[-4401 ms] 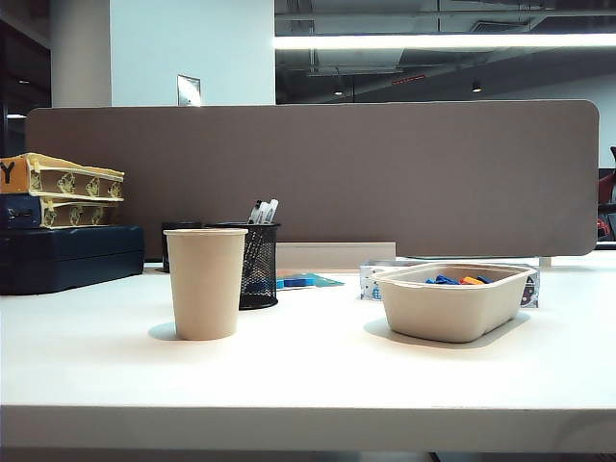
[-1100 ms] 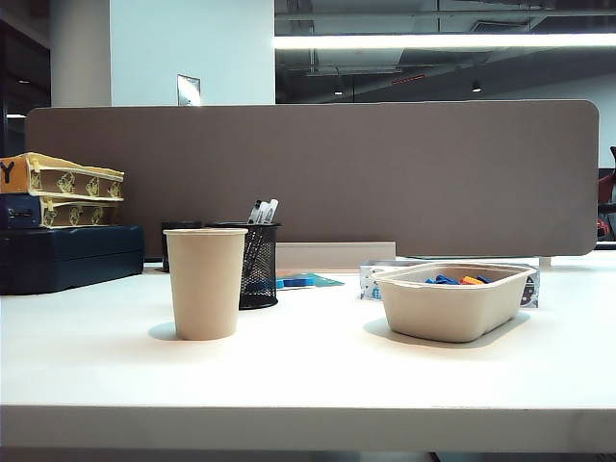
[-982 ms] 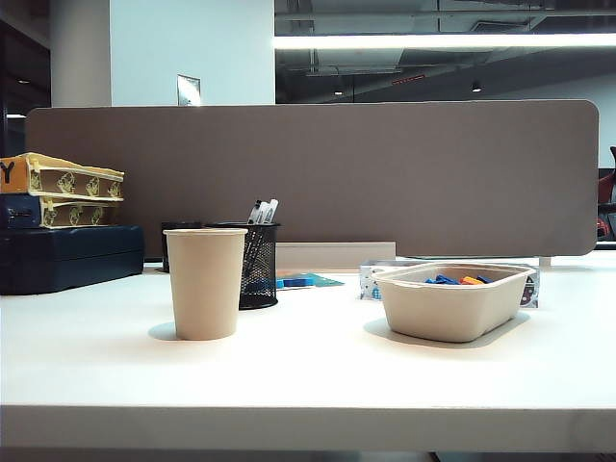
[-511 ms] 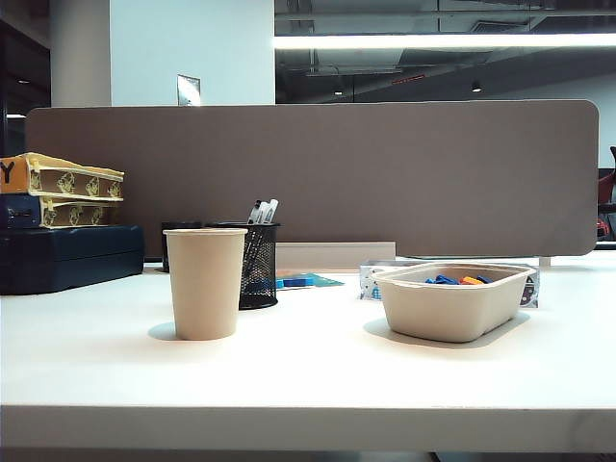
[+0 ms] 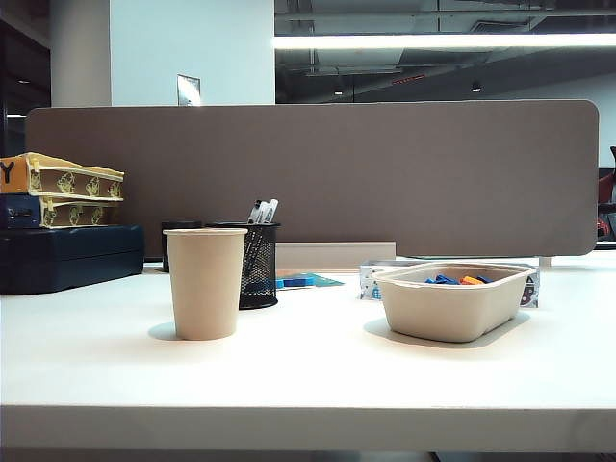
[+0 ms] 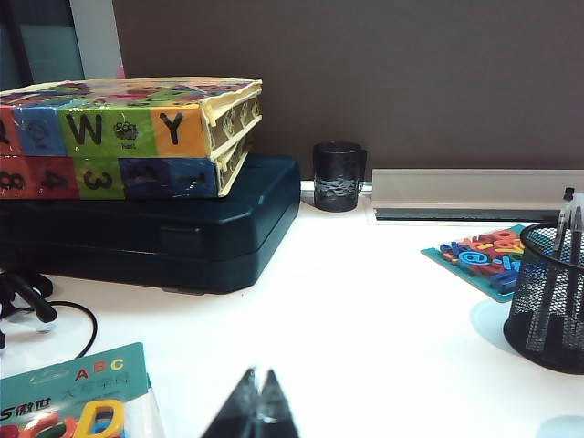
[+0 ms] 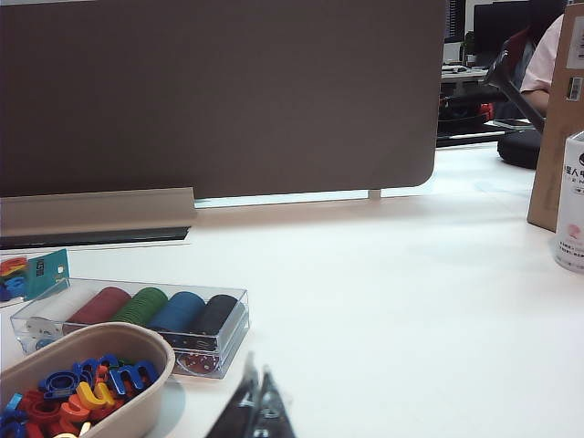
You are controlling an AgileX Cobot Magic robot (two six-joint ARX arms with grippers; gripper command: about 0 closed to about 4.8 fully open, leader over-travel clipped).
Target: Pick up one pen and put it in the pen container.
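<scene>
Exterior view: neither arm shows. On the white table (image 5: 318, 366) a tan paper cup (image 5: 205, 283) stands toward the left, nearer the front edge, and just behind it stands the pen container (image 5: 258, 264), a black wire-mesh cup. Several pens (image 5: 262, 211) already stand in it, their light ends leaning out over the rim. A shallow beige tray (image 5: 452, 300) of small blue and orange pieces sits toward the right. No loose pen lies anywhere on the tabletop in this view.

Left wrist view: the left gripper (image 6: 256, 408) is held level, well above table height, its two dark fingertips pressed together and holding nothing. The mesh cup is well off to its side, with pens upright inside. Stacked alphabet boxes (image 6: 128, 137) rest on a dark case (image 6: 155, 233) by the back edge, and a letter-puzzle card (image 6: 484, 260) lies flat near the cup.

Right wrist view: the right gripper (image 7: 254, 406) is likewise closed and empty, held level well above table height, with the tray of plastic letters and a clear box of coloured spools (image 7: 137, 315) in view.

Risks, as I judge them: the only pens visible are already in the container, so a pick would have to come from there or from a spot no camera covers. Reaching for the cup, the left arm could knock the light paper cup over, or tip the mesh cup by dragging a pen sideways. Closed fingers must open before any approach.
</scene>
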